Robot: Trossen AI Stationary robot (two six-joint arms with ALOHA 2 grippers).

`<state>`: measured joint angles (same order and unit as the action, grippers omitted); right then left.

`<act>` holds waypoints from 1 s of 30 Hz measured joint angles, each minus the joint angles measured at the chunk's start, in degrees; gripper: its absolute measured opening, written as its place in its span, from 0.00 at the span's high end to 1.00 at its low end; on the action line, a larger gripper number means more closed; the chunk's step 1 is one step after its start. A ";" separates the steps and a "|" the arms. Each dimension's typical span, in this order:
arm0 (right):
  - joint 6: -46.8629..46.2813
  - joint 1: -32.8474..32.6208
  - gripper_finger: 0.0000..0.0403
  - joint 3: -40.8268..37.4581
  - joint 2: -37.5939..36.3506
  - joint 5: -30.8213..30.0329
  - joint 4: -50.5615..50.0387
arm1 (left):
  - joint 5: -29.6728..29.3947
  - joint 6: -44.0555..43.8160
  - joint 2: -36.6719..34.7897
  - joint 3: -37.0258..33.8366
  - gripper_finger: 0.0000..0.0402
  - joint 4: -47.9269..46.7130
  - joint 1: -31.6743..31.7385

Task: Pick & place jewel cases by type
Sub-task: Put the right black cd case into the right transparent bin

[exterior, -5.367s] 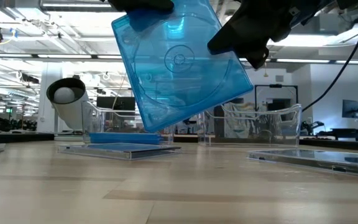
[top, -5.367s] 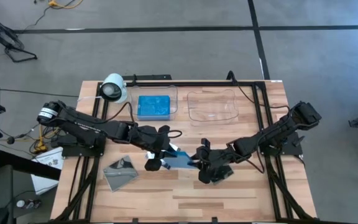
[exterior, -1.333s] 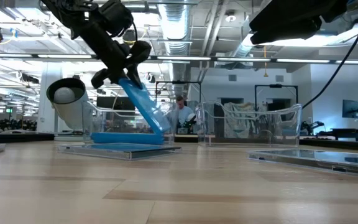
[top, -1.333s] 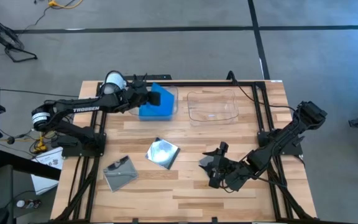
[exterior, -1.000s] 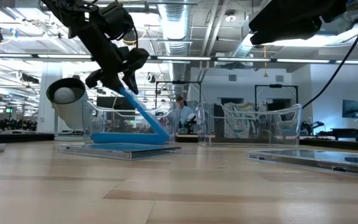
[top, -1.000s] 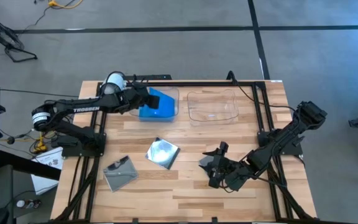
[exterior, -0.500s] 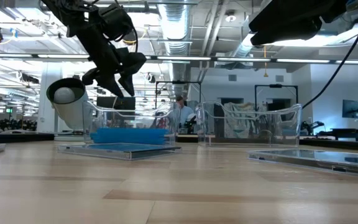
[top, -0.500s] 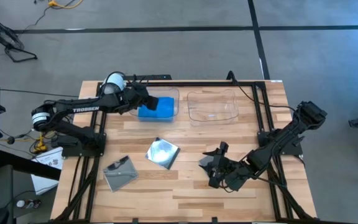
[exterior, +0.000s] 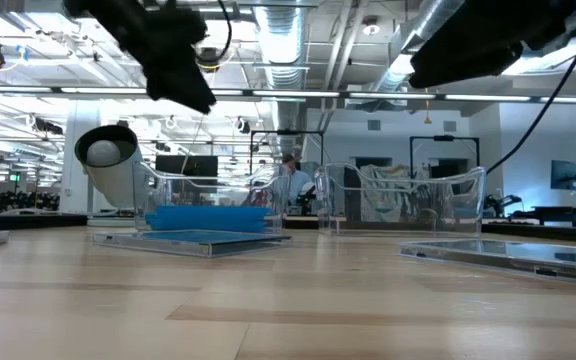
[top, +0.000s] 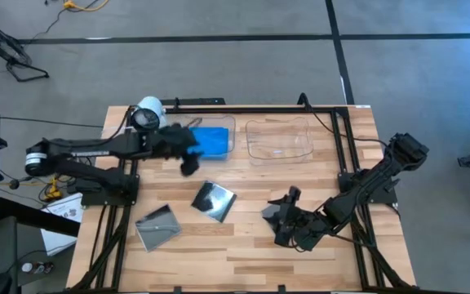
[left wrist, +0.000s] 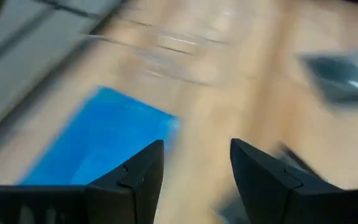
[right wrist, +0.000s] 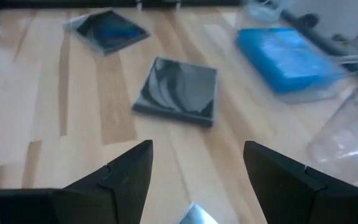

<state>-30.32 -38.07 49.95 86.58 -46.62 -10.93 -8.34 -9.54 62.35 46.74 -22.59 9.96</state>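
Blue jewel cases (top: 210,139) lie stacked in the left tray (top: 229,131), the empty, spread left gripper (top: 188,161) just beside it, so next comes reaching for the clear case (top: 215,201) nearer the table's middle.
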 joint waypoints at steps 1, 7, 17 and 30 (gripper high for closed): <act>0.12 0.33 0.39 0.00 0.04 1.32 0.42 | 1.11 -0.15 -0.51 0.00 0.55 -1.49 -2.11; 0.18 2.94 0.39 0.13 4.13 7.21 1.57 | -3.36 -5.94 0.88 -0.09 0.55 -6.67 -18.48; -12.48 4.19 0.39 0.13 3.26 10.79 -10.33 | -20.63 -5.91 14.78 -0.12 0.55 9.76 -38.49; -48.22 -4.36 0.40 -0.70 0.83 18.32 -47.50 | -16.15 0.99 38.72 0.72 0.55 43.62 -35.98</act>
<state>-78.54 -42.43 49.25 87.42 -28.30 -58.43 -24.49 -8.56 101.07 47.46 21.03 -26.02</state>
